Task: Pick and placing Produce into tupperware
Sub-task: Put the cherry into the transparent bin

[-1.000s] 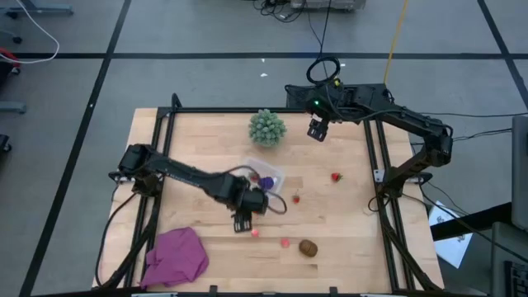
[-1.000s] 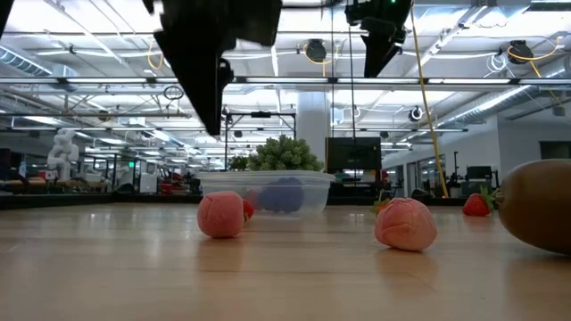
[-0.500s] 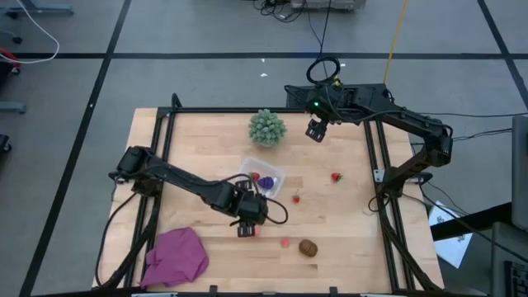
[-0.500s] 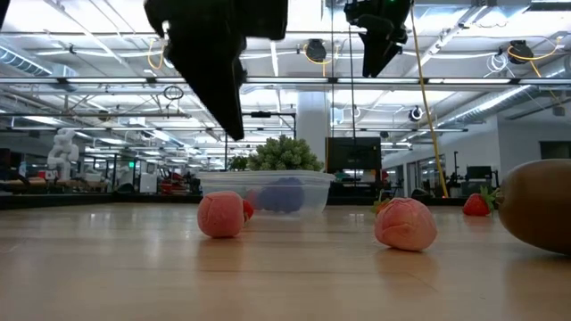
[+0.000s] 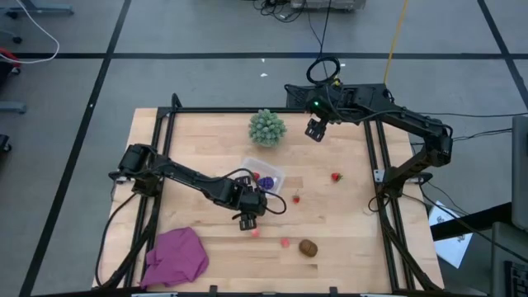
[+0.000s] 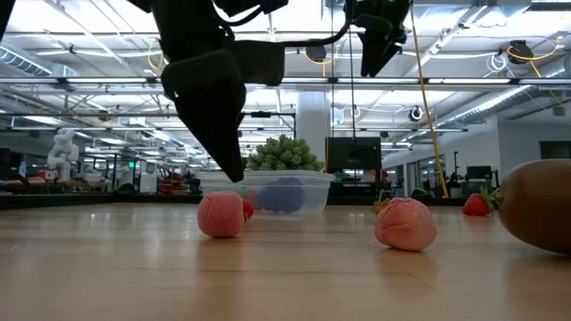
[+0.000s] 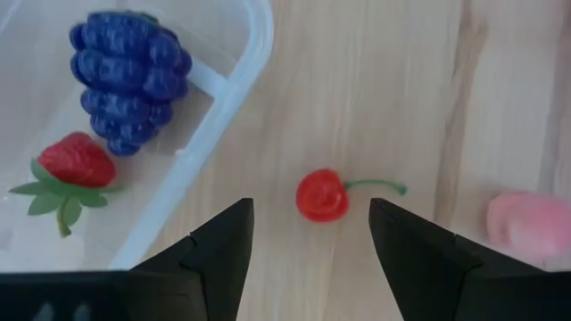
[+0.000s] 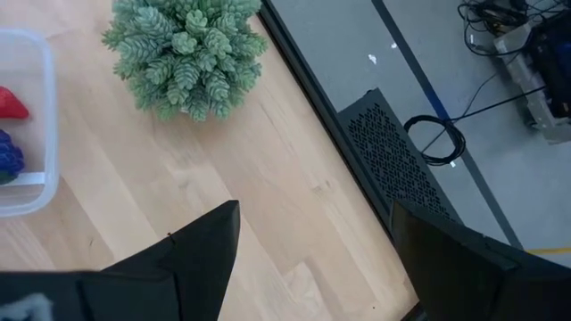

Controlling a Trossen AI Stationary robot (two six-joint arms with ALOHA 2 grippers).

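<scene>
My left gripper (image 5: 250, 223) (image 7: 310, 207) hangs open just above the table, beside the near side of the clear tupperware (image 5: 265, 175) (image 7: 227, 98). A small red cherry (image 7: 321, 196) lies on the wood between and just beyond its fingertips, untouched. In the tupperware lie a purple grape bunch (image 7: 129, 67) and a strawberry (image 7: 76, 162). On the table rest two pink pieces (image 5: 256, 233) (image 5: 285, 242), a brown oval piece (image 5: 308, 247), a small red piece (image 5: 296, 198) and a strawberry (image 5: 336, 176). My right gripper (image 5: 314, 132) (image 8: 315, 207) waits open, high over the far edge.
A pale-green spiky ball (image 5: 267, 127) stands at the far middle, just beyond the tupperware. A magenta cloth (image 5: 176, 256) lies crumpled at the near left corner. Black frame rails (image 5: 375, 165) run along the table's left and right sides.
My left gripper has come down toward the table beside the tupperware and tipped to point more steeply downward, staying open. In the low view its finger now reaches down close to the left pink piece. Nothing on the table has moved.
</scene>
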